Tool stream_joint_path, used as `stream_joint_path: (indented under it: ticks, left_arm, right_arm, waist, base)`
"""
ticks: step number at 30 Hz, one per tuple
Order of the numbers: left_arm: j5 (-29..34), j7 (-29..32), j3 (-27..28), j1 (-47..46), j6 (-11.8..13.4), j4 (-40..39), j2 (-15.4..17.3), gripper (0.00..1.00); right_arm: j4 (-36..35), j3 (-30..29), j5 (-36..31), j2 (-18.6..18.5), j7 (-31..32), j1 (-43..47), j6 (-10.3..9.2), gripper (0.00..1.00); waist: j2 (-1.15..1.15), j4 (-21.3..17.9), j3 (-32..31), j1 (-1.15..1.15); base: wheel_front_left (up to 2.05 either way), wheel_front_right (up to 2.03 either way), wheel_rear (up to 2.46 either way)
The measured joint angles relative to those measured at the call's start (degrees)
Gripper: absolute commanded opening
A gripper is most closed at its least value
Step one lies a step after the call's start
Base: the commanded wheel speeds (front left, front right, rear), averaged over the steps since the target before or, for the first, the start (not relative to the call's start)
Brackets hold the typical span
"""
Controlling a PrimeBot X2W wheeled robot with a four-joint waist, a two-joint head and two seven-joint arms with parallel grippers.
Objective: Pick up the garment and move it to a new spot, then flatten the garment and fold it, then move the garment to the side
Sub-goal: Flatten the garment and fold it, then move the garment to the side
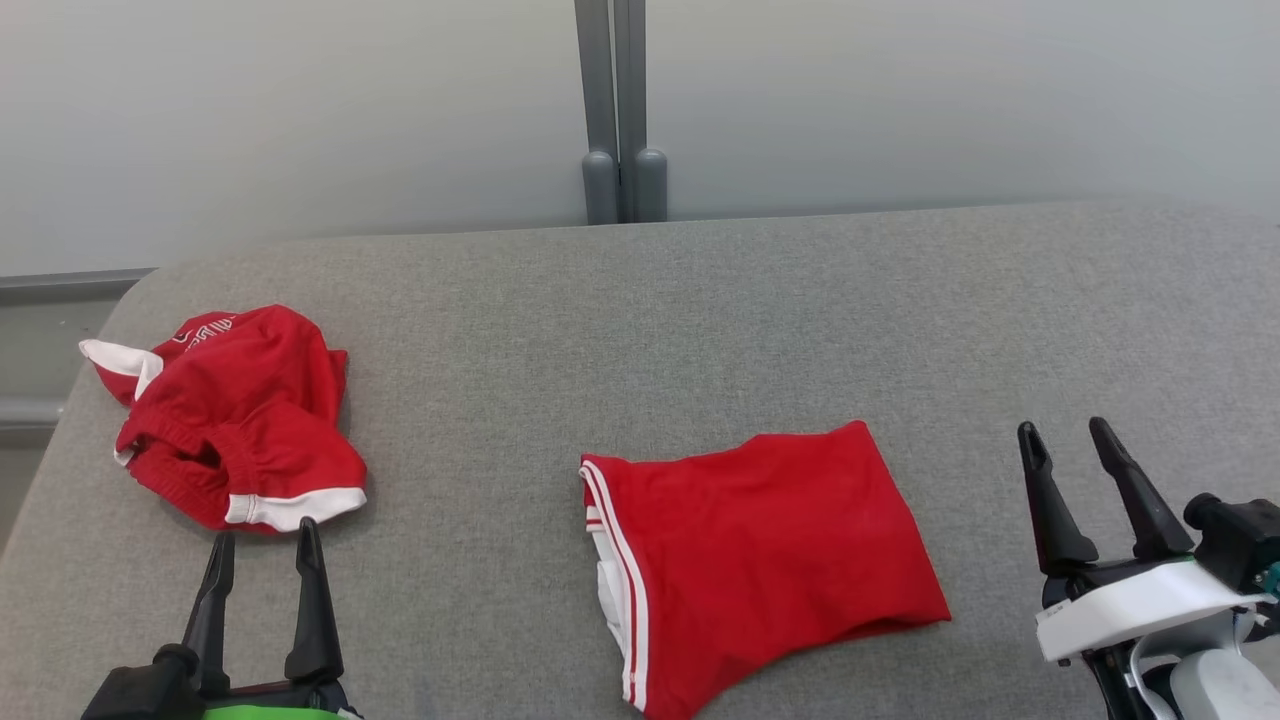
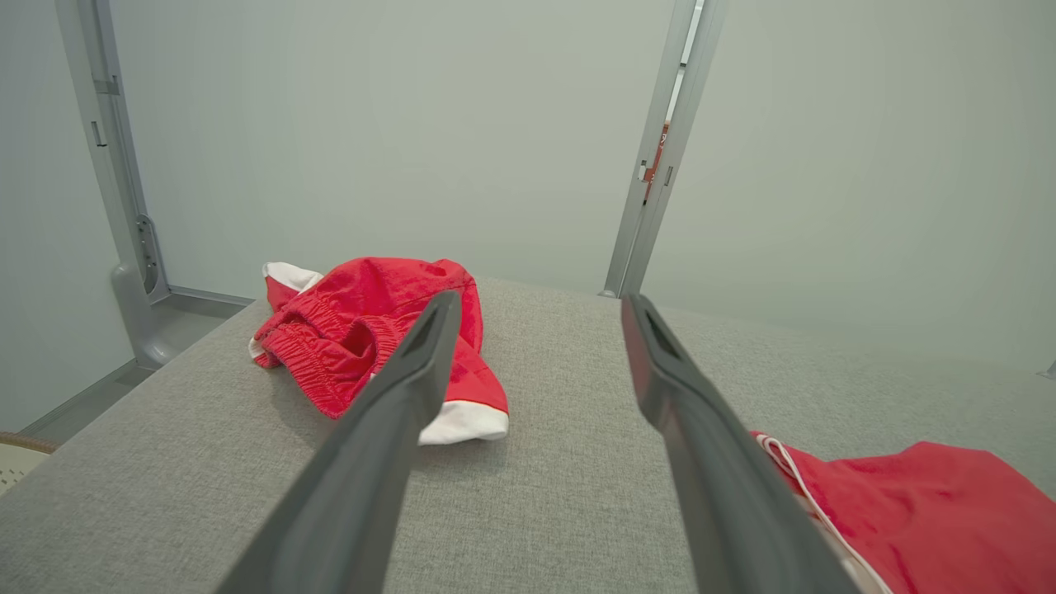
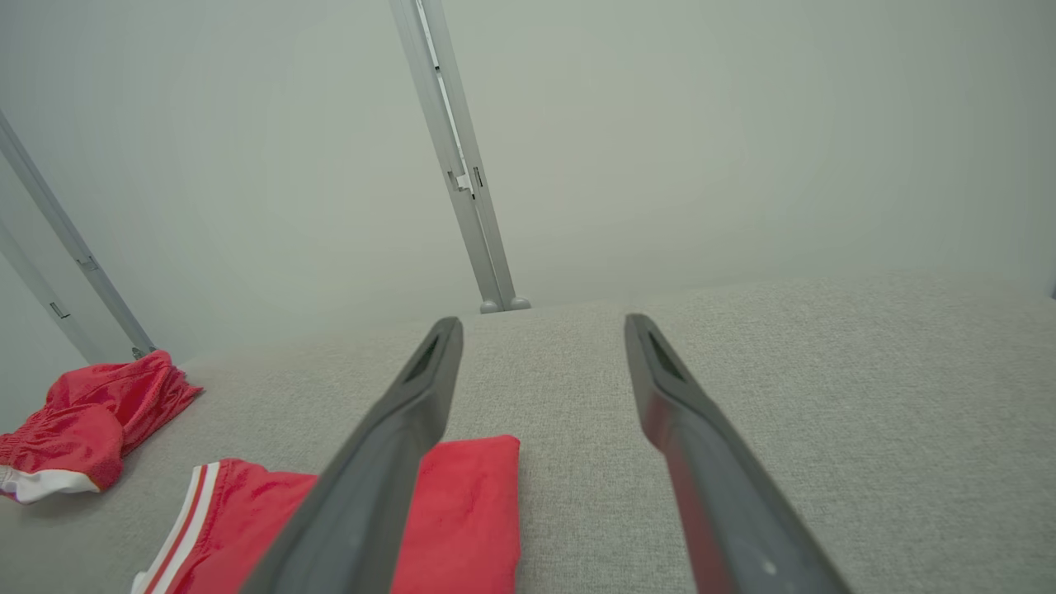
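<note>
Two red garments lie on the grey padded table [image 1: 640,300]. A crumpled red garment [image 1: 240,400] with white trim is bunched at the far left, just beyond my left gripper [image 1: 265,535], which is open and holds nothing. It shows ahead and slightly left of that open gripper [image 2: 540,301] as a crumpled garment [image 2: 363,322]. A folded red garment [image 1: 760,560] with white stripes lies flat near the front middle. My right gripper [image 1: 1063,432] stands open and holds nothing, to the right of it and apart. In the right wrist view, the folded garment [image 3: 470,503] sits low and left of the open gripper [image 3: 542,322].
A grey upright post [image 1: 620,110] stands behind the table against a pale wall. The table's left end is rounded and drops to the floor near the crumpled garment. A pale basket rim [image 2: 16,462] shows beyond that edge.
</note>
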Motion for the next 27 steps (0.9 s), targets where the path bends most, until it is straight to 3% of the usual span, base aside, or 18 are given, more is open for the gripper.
stream_joint_path:
  ticks: [5,13,20,27]
  left_arm:
    - [0.52,0.00,0.73,-0.04,-0.48,-0.14,-0.38,1.00]
    - [0.74,0.00,0.79,-0.31,-1.05,0.47,-0.96,1.00]
    - [0.97,0.00,-0.02,-1.63,-1.55,1.22,-1.11,1.00]
    - [0.86,0.01,-0.74,-2.18,-1.94,2.21,-1.20,1.00]
  right_arm:
    - [-0.36,-0.08,-0.27,-0.08,-0.04,-0.10,0.00,1.00]
    - [6.06,3.75,2.34,-0.33,0.92,-2.49,0.00,1.00]
    - [17.59,8.16,6.76,0.48,14.73,-11.19,0.00,1.00]
    - [26.80,5.77,11.02,0.52,28.29,-14.95,0.00,1.00]
  waist:
    - [0.00,-0.29,0.31,0.00]
    - [0.00,0.21,0.45,0.00]
    - [0.00,2.50,0.84,0.00]
    - [0.00,6.20,1.53,0.00]
  base:
    - [0.00,0.00,0.00]
    - [0.00,0.00,0.00]
    - [0.00,0.00,0.00]
    - [0.00,0.00,0.00]
